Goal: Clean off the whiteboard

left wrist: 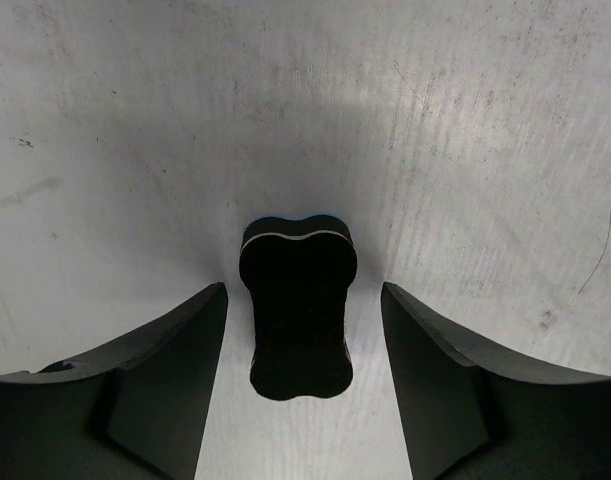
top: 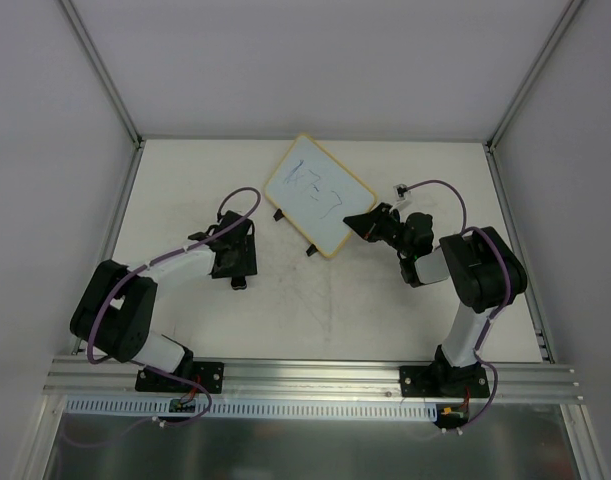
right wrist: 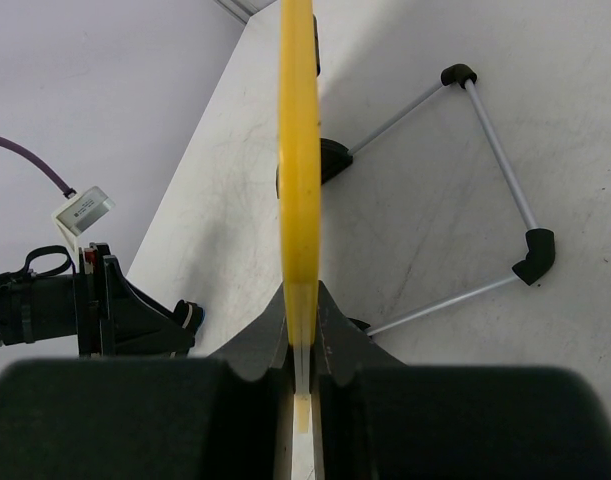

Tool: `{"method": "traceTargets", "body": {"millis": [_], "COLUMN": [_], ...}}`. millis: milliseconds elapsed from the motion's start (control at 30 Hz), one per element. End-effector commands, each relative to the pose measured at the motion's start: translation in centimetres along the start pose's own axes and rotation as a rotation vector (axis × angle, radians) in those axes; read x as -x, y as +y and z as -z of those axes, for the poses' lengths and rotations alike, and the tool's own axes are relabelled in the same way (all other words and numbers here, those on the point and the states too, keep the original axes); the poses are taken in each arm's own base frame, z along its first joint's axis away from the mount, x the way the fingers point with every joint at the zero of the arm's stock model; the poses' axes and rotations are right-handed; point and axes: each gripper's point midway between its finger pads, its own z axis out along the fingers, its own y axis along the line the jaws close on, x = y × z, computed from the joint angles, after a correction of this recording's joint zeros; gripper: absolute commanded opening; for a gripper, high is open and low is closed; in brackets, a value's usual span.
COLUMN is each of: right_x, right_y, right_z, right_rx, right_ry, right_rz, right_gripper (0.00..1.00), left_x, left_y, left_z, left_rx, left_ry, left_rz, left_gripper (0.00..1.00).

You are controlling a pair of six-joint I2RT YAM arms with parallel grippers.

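Observation:
The whiteboard lies slanted at the middle of the table, with a yellow frame and dark scribbles on its face. Two black clips sit on its near-left edge. My right gripper is shut on the board's right edge. In the right wrist view the yellow edge runs straight out from between the fingers. My left gripper is open, low over the table, with a small black block between its fingers, untouched. In the top view the left gripper is left of the board.
A thin wire stand with black end caps shows to the right of the board's edge. The left arm shows at the left of the right wrist view. Aluminium posts and white walls enclose the table.

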Motion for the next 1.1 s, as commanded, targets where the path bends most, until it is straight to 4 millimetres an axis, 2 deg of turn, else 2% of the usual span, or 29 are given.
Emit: {"method": "traceTargets", "body": {"millis": [0, 67, 200, 233, 300, 333, 700, 800, 867, 900, 933, 967, 1067], "right_x": [4.7, 4.5, 4.6, 4.6, 4.6, 4.5, 4.8, 4.8, 4.7, 4.8, 4.6, 4.7, 4.6], "right_y": [3.1, 3.1, 3.0, 3.1, 3.0, 2.9, 2.8, 2.8, 2.8, 2.9, 2.8, 2.8, 2.7], "right_z": [-0.4, -0.4, -0.5, -0.5, -0.5, -0.5, -0.3, -0.3, -0.3, -0.3, -0.3, -0.3, -0.4], "right_rx": [0.134, 0.137, 0.135, 0.136, 0.133, 0.133, 0.127, 0.127, 0.128, 0.130, 0.129, 0.130, 0.129], "right_ry": [-0.170, -0.166, -0.168, -0.167, -0.166, -0.166, -0.173, -0.173, -0.171, -0.171, -0.168, -0.169, -0.166], "right_rz": [0.156, 0.156, 0.152, 0.152, 0.151, 0.151, 0.150, 0.150, 0.148, 0.149, 0.146, 0.147, 0.147], "right_gripper": [0.00, 0.00, 0.00, 0.00, 0.00, 0.00, 0.00, 0.00, 0.00, 0.00, 0.00, 0.00, 0.00], "left_x": [0.7, 0.7, 0.7, 0.7, 0.8, 0.7, 0.1, 0.2, 0.2, 0.4, 0.5, 0.6, 1.2], "left_y": [-0.2, -0.2, -0.2, -0.2, -0.2, -0.2, 0.0, 0.1, 0.1, 0.1, 0.1, 0.0, -0.3], "left_z": [0.5, 0.5, 0.4, 0.5, 0.5, 0.5, 0.2, 0.2, 0.2, 0.3, 0.3, 0.3, 0.5], "left_rx": [0.024, 0.032, 0.043, 0.044, 0.046, 0.045, 0.057, 0.062, 0.064, 0.065, 0.065, 0.064, 0.057], "left_ry": [-0.014, -0.013, -0.009, -0.009, -0.010, -0.011, 0.013, 0.014, 0.013, 0.009, 0.008, 0.006, -0.006], "left_rz": [-0.026, -0.030, -0.039, -0.039, -0.042, -0.045, -0.051, -0.052, -0.057, -0.057, -0.057, -0.058, -0.064], "left_gripper": [0.63, 0.61, 0.52, 0.47, 0.43, 0.36, 0.45, 0.43, 0.31, 0.22, 0.07, 0.00, 0.00]}}
